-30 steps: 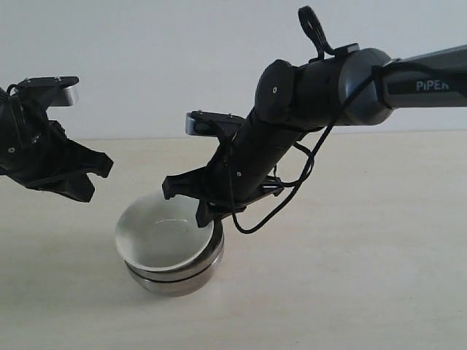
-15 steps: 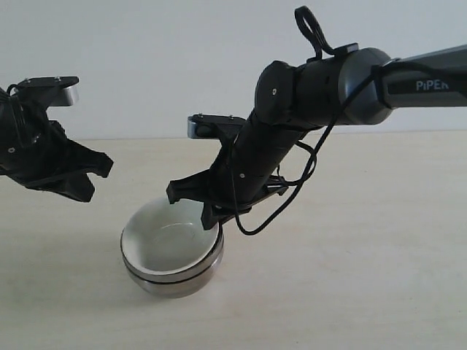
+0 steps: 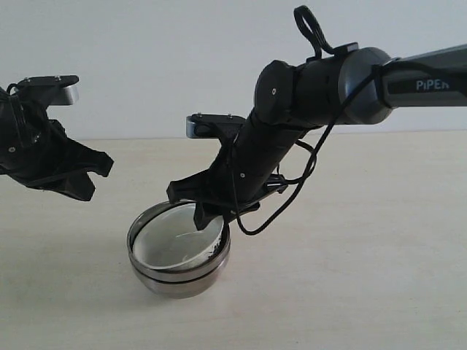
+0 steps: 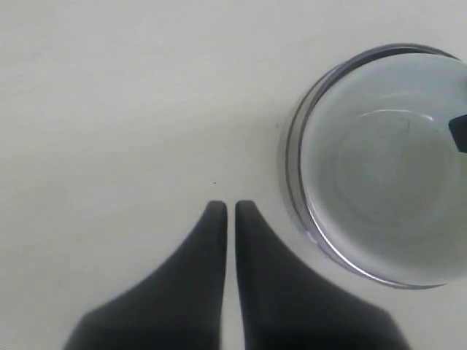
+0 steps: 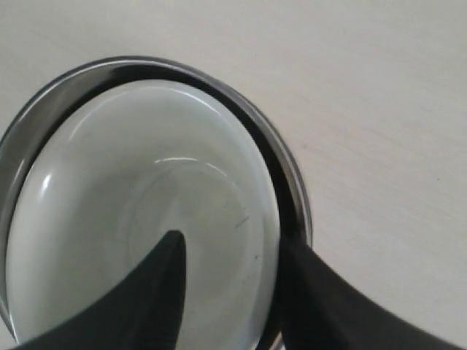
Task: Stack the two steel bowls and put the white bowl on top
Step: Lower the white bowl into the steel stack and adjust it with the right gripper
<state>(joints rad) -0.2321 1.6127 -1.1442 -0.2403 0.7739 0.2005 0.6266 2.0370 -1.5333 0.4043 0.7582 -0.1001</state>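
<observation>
The two steel bowls [image 3: 179, 281] stand stacked on the table, left of centre in the exterior view. Inside the upper one sits the white bowl [image 3: 172, 249], its rim just below the steel rim [image 3: 137, 230]. My right gripper [image 3: 191, 208] is open over the stack's right side. In the right wrist view one finger hangs inside the white bowl [image 5: 131, 189] and the other outside its edge, over the steel rim [image 5: 73, 82]; the right gripper [image 5: 230, 244] grips nothing. My left gripper [image 3: 98, 176] hovers shut and empty up to the left. Its wrist view shows the left gripper [image 4: 228, 208] beside the steel bowls [image 4: 295, 182] holding the white bowl [image 4: 379, 168].
The pale wooden table [image 3: 365, 262] stretches around the stack, with a plain wall behind. The right arm [image 3: 321, 87] slants down from the upper right over the middle of the table.
The white bowl has gone from resting tilted on top of the steel stack to sitting down inside the upper steel bowl. The right gripper's fingers have let it go. The left arm has not moved.
</observation>
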